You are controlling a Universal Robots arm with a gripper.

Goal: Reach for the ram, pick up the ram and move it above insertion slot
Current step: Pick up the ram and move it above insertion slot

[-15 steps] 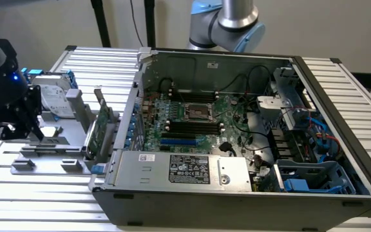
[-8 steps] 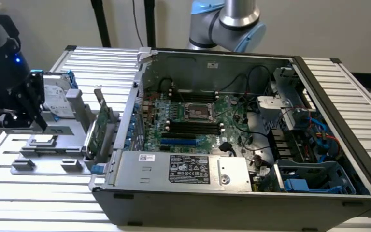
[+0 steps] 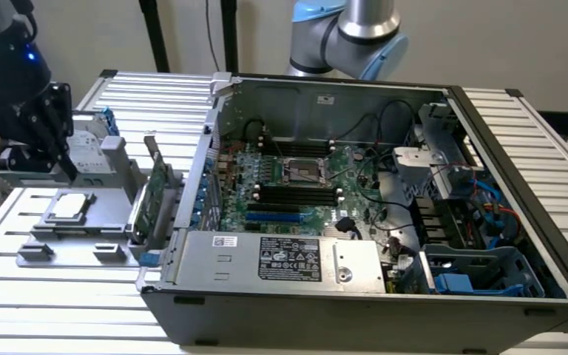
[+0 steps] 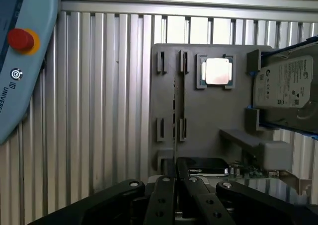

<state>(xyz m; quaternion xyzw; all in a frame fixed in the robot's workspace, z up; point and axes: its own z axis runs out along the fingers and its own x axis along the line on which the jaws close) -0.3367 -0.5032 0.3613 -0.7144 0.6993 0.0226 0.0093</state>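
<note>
Fingers (image 4: 161, 205) pressing together, pinching the ram (image 4: 175, 115) edge-on above grey fixture tray (image 3: 77, 248) at the exterior view's upper left; slatted aluminium table (image 3: 57, 310) carrying open computer case (image 3: 363, 318); pale wall (image 3: 481, 44) standing behind.

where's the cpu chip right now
At the exterior view's left, the cpu chip lies flat on the grey fixture, outside the computer case, close to the hard drive.
</note>
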